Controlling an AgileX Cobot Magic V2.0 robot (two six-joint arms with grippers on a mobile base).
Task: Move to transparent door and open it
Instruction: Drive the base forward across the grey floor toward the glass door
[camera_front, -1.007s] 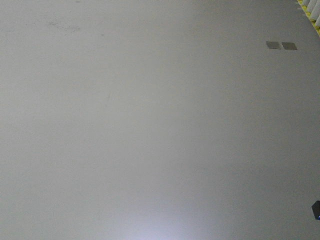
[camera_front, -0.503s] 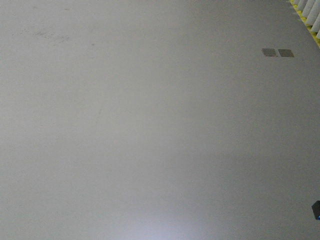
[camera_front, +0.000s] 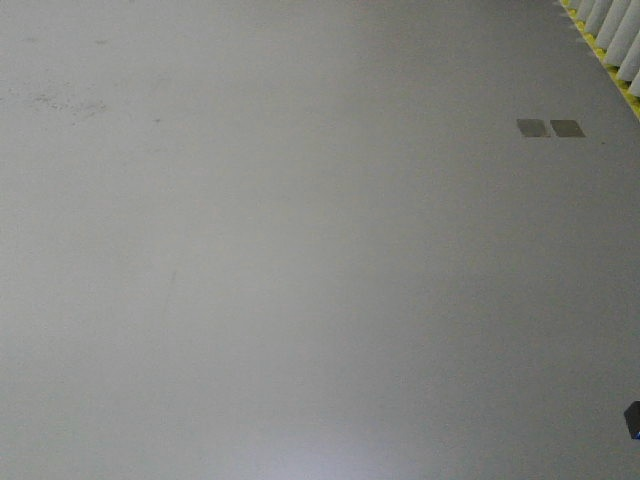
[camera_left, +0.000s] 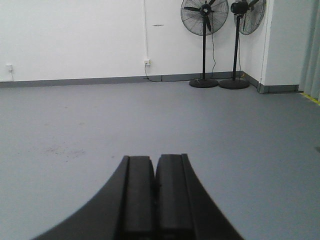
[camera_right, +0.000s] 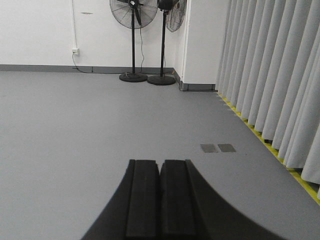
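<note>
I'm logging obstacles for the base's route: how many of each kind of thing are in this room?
Pedestal fans: 2
Grey floor plates: 2
Wall sockets: 2
Pleated curtain: 1
Total: 7

A large, bare indoor hall, more test space or workshop than home. A seamless grey floor (camera_right: 75, 125) runs to plain white walls (camera_left: 75, 35) with grey skirting (camera_left: 75, 81). Two industrial pedestal fans (camera_left: 204, 12) stand in a corner, and long pale pleated curtains (camera_right: 270, 65) hang along a yellow floor line (camera_right: 280, 160).
</note>
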